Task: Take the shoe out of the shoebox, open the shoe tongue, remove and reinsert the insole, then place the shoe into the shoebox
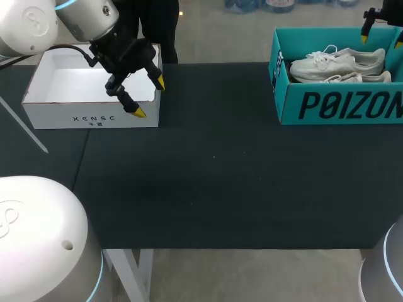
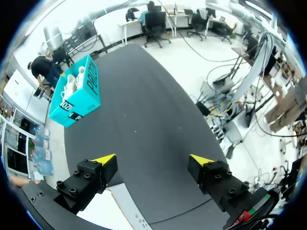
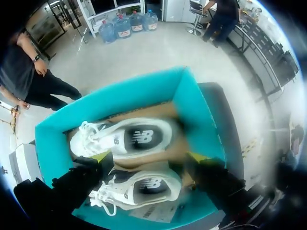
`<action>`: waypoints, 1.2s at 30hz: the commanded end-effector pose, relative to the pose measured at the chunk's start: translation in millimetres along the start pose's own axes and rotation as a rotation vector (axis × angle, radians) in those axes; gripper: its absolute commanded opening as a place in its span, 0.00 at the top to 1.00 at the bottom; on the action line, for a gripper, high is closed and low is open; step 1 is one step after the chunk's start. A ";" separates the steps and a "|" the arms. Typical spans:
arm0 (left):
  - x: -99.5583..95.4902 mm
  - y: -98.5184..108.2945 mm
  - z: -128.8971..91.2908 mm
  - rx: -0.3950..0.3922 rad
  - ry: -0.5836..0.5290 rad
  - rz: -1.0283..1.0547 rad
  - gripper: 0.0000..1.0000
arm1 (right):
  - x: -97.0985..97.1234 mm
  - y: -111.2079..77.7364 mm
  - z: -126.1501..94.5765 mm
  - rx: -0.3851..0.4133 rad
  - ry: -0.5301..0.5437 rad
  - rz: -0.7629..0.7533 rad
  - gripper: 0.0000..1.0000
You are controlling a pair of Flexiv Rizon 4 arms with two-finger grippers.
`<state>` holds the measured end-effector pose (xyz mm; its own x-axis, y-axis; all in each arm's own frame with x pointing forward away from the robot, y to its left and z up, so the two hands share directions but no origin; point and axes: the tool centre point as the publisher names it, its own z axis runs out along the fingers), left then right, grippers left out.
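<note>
- Nearest the head camera lies the dark table mat (image 1: pixel 214 176), spreading from 6 o'clock toward the far edge.
- At about 10 o'clock, farther back, sits a white open box (image 1: pixel 63 104); my left gripper (image 1: pixel 149 96) hangs at its right front corner with fingers spread wide, holding nothing. Its wrist view shows the same: both yellow tips well apart over bare mat, the white box's corner under them.
- Farther still, at 2 o'clock, stands the teal shoebox (image 1: pixel 340 104). Two white shoes (image 1: pixel 337 66) lie in it side by side, openings up, insoles seated as far as I can see.
- My right gripper (image 1: pixel 381 34) is above the shoebox's far end. From its wrist camera the fingers straddle the nearer shoe (image 3: pixel 139 189), parted and not touching it, so it is released.
- My judgement: the shoes lying in the shoebox fit either a pick about to happen or a shoe just put back with the gripper freshly let go. These views do not settle which.
- If a pick is meant, it calls for a straight descent, closing on the shoe's collar without snagging the laces or the box wall.
</note>
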<state>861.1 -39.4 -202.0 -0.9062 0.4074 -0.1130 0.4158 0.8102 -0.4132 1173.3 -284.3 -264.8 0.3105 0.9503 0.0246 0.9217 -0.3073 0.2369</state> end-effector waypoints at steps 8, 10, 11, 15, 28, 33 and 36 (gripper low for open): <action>-0.3 0.0 0.2 -0.003 0.001 0.000 0.00 | 29.9 -139.7 -64.1 -0.071 0.029 0.000 0.00; -0.3 0.0 0.2 -0.003 0.001 0.000 0.00 | 35.3 -149.7 -63.6 -0.066 0.028 -0.001 0.00; -0.3 0.0 0.2 -0.003 0.001 0.000 0.00 | 38.6 -156.1 -65.0 -0.062 0.016 0.008 0.00; -0.3 0.0 0.2 -0.003 0.001 0.000 0.00 | 38.6 -156.1 -65.0 -0.062 0.016 0.008 0.00; 3.5 35.0 -45.7 -0.421 -0.050 -0.520 0.00 | 38.6 -156.1 -65.0 -0.062 0.016 0.008 0.00; 8.4 49.4 -59.2 -0.408 -0.088 -0.667 0.00 | 38.6 -156.1 -65.0 -0.062 0.016 0.008 0.00; 7.1 53.0 -62.0 -0.402 -0.146 -0.718 0.00 | 38.6 -156.1 -65.0 -0.062 0.016 0.008 0.00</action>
<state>885.2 33.6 -171.7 -0.9992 -0.0101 -0.0397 -0.0039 0.9883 -0.1526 1027.6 -196.5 -237.3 0.3125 0.9491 0.0408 0.9043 -0.3103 0.2932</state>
